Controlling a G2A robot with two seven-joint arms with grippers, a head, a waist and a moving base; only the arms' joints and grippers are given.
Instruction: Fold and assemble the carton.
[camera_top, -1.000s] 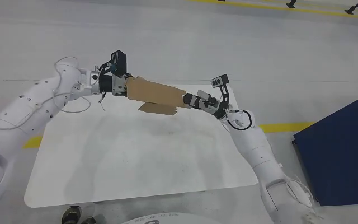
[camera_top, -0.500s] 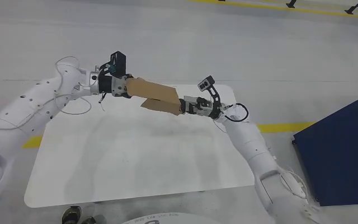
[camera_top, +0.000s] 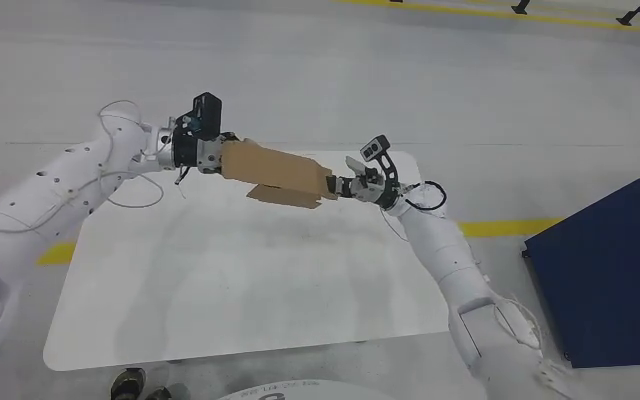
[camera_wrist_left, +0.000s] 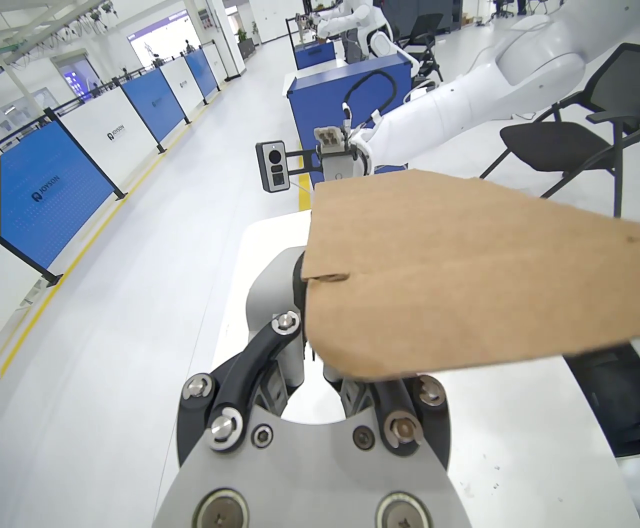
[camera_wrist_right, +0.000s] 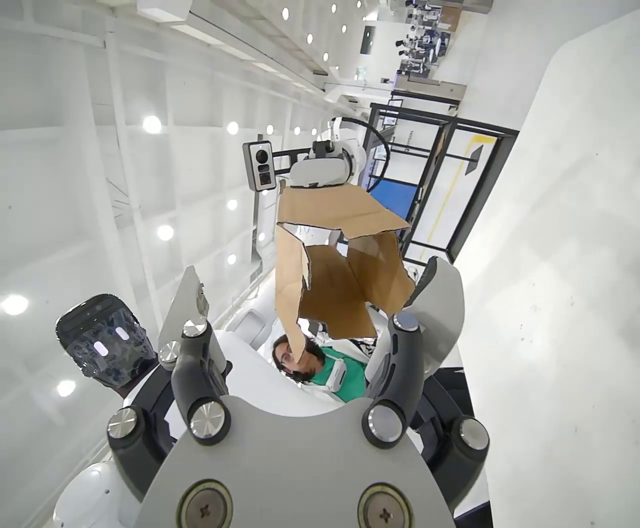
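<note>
Left pincer (camera_top: 216, 157): pressed together on one end of the carton (camera_top: 278, 170); I judge that it alone carries the weight.
Right pincer (camera_wrist_right: 315, 272): spread wide at the opposite end, its fingers (camera_wrist_right: 436, 295) on both sides of the loose flaps (camera_wrist_right: 340, 310). One finger is just beside a flap edge; whether it touches, I cannot tell.
Carton: in the air above the far edge of the table (camera_top: 250, 290), stretched between the two arms. It is a brown tube, half opened, and it does not lie on the surface.
Step in hand: I think it is opening the tube and taking one end flap to fold it inward.
How to do it well: I would keep the left grip firm and quiet, bring the right fingers around one flap only, close slowly, and bend along the crease, not across it. The cardboard looks thin and may buckle if I push against the end. A twist could also pull it out of the left grip.
Table: white, with rounded corners; lowering the carton onto it would give support for the folding.
Around: blue cabinet (camera_top: 590, 260) off the table on the right arm's side, yellow floor line (camera_top: 500, 228) between it and the table, black folding chair (camera_wrist_left: 575, 145) farther off.
In the way: nothing lies between the pincers and the carton; only the neighbouring flaps may catch the right fingers.
</note>
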